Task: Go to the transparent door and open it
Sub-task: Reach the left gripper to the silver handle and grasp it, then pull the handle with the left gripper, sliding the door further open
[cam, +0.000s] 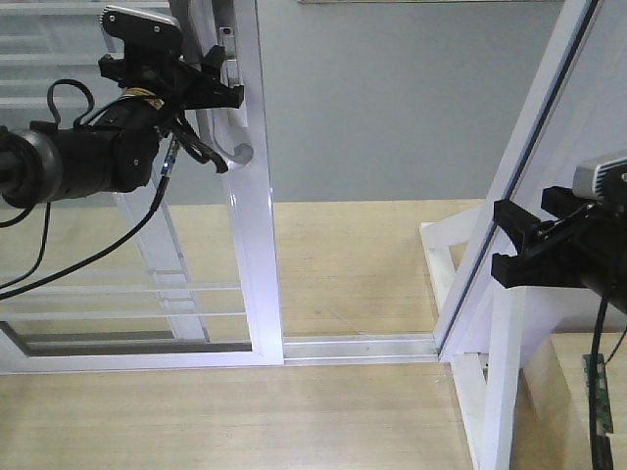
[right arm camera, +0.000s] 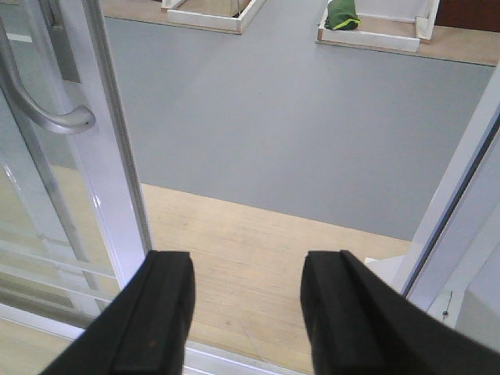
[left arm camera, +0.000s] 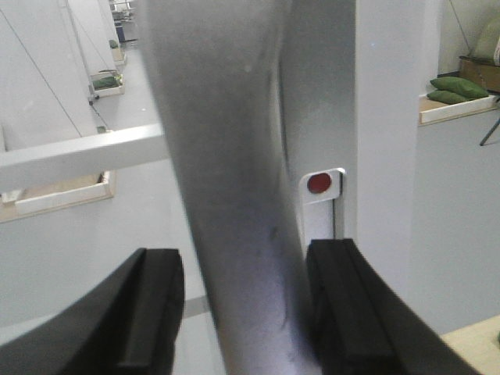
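Left wrist-mounted view: the left end effector (matte black pads) straddles the curved grey handle, grip unclear.

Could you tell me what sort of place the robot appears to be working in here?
Probably an indoor robot test hall: a freestanding transparent door braced on white supports, low framed bays holding green bags, and bare grey flooring.

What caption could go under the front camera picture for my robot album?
Left gripper straddles the grey handle of the transparent door; right gripper waits open.
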Motion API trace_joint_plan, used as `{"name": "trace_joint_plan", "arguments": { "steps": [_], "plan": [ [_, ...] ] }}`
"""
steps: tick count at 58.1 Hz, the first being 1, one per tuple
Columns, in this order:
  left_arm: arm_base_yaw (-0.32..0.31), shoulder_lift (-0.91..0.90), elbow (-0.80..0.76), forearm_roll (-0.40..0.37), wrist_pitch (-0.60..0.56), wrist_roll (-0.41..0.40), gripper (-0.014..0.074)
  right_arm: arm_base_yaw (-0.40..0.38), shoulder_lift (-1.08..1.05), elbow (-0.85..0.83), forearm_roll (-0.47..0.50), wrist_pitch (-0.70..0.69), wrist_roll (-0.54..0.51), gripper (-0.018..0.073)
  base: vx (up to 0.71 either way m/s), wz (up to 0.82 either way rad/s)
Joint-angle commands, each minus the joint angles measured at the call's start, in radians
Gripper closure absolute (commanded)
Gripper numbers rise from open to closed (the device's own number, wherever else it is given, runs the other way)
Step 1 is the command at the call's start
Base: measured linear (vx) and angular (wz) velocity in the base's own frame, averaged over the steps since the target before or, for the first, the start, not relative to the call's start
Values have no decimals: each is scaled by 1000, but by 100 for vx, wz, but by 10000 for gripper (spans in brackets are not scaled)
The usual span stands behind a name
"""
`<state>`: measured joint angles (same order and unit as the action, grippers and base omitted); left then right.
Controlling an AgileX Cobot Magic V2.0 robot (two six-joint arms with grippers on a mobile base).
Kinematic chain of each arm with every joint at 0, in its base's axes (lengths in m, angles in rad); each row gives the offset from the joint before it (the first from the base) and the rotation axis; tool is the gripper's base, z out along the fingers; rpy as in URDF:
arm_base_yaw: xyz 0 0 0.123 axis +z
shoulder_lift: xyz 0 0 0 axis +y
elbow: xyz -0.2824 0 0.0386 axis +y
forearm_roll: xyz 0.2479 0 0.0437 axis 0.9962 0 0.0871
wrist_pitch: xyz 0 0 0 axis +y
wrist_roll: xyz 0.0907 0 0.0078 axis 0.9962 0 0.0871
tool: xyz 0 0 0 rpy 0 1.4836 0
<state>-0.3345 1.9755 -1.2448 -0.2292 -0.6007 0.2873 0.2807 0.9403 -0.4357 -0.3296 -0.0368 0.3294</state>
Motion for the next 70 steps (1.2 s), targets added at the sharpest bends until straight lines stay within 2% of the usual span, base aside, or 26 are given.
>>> {"name": "trace_joint_plan", "arguments": {
  "steps": [1, 9, 15, 25, 40, 45, 61, 70],
  "plan": [
    [11, -52, -34, -133, -95, 47, 177, -4, -12, -30, -7, -71, -5, 167, 0, 0],
    [14, -82, -34, -223, -70, 119, 179, -4, -12, -30, -7, -71, -5, 167, 0, 0],
    [14, -128, -34, -268, 24, 188, 179, -4, -12, -30, -7, -69, -5, 167, 0, 0],
    [24, -181, -34, -401, 149, 322, 179, -4, -12, -30, -7, -69, -5, 167, 0, 0],
    [86, -188, -33, -563, 171, 475, 179, -4, -12, -30, -7, -68, -5, 167, 0, 0],
    [106, -188, -33, -590, 171, 499, 179, -4, -12, -30, -7, -68, -5, 167, 0, 0],
    [134, -221, -33, -588, 202, 520, 179, -4, -12, -30, -7, -68, -5, 167, 0, 0],
    [158, -267, -29, -588, 283, 520, 179, -4, -12, -30, -7, -68, -5, 167, 0, 0]
  ]
}}
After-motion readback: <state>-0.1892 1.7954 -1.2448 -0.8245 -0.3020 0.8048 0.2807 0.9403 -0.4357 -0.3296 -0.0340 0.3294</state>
